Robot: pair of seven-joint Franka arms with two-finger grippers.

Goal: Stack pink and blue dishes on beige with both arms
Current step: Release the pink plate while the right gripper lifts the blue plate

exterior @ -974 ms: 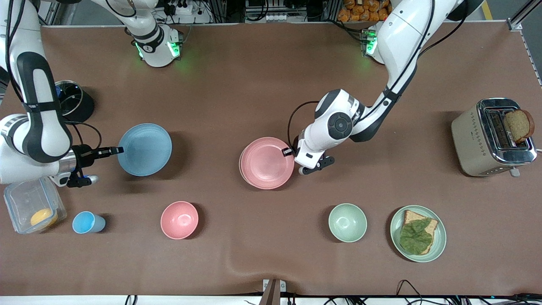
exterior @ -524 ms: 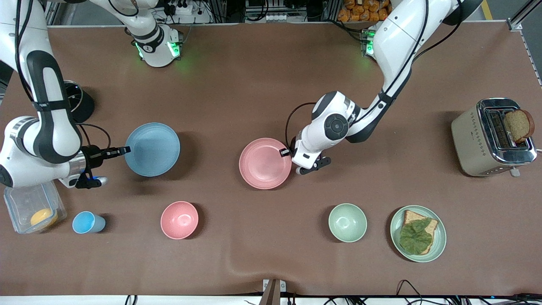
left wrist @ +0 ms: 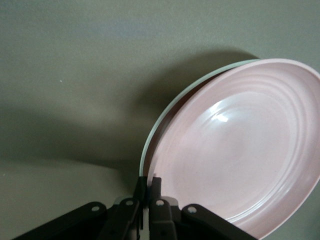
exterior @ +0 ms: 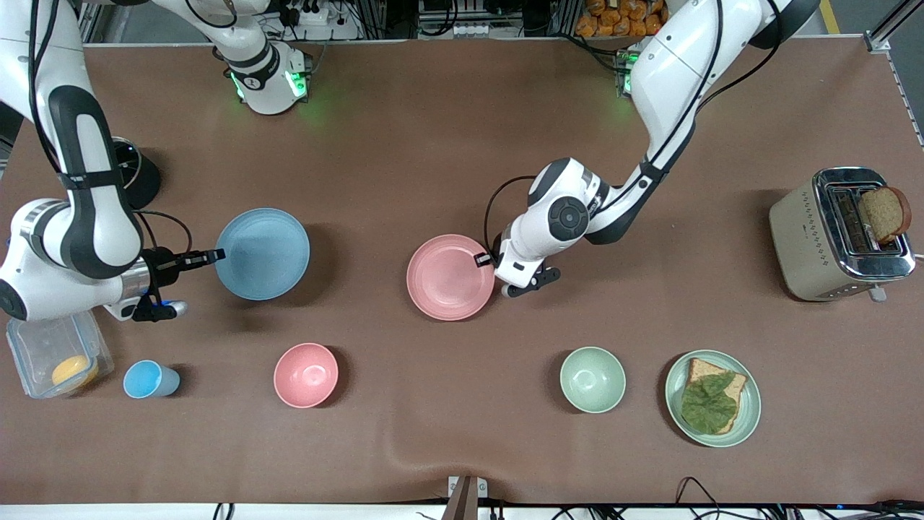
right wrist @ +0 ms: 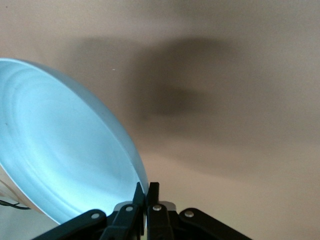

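On plate rims, both jaws clamped

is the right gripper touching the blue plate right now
Touching. In the right wrist view, the right gripper has its fingers pinched shut on the blue plate's rim, with no gap showing.

Bare brown table [exterior: 375, 180] fills the middle of the frame between the blue plate [exterior: 263, 253] and pink plate [exterior: 449, 276]. Low down, the pink bowl [exterior: 306, 375] and green bowl [exterior: 593, 379] stand out of the way.
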